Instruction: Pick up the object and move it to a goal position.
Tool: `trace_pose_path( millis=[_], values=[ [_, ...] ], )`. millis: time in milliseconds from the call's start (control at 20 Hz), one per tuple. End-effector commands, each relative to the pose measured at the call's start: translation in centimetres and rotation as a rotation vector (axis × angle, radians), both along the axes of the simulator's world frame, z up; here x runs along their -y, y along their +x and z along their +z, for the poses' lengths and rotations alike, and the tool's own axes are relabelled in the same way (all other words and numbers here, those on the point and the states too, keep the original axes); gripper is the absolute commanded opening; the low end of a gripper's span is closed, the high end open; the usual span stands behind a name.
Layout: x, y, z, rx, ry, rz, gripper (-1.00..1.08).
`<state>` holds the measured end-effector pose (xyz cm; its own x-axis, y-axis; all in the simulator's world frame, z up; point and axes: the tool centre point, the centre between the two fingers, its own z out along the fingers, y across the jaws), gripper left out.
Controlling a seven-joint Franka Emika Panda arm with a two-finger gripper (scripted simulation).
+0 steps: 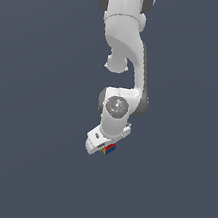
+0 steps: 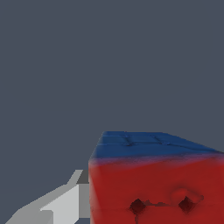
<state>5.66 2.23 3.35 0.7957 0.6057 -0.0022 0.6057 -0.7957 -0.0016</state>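
The object (image 1: pixel 109 150) is a tiny cube with red, yellow and blue faces, sitting at the tip of my white gripper (image 1: pixel 105 148), which hangs below the arm in the middle of the exterior view. In the wrist view the object (image 2: pixel 153 183) looms very close, with a red face toward the camera and a blue face beyond it. One grey-white finger (image 2: pixel 65 203) presses against its side. The other finger is hidden behind the cube. The gripper is shut on the cube.
Only a plain dark grey-blue surface (image 1: pixel 19 166) surrounds the arm in both views. No other objects, containers or edges show.
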Motion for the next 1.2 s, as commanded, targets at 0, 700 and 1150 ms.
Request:
trace_pose_path(
  millis=[0, 700, 1150],
  values=[
    [0.4, 0.2, 0.4, 0.002, 0.0, -0.001, -1.0],
    [8.2, 3.7, 7.3, 0.002, 0.001, 0.0, -1.0],
    [13.7, 6.4, 12.0, 0.002, 0.001, 0.0, -1.0]
  ],
)
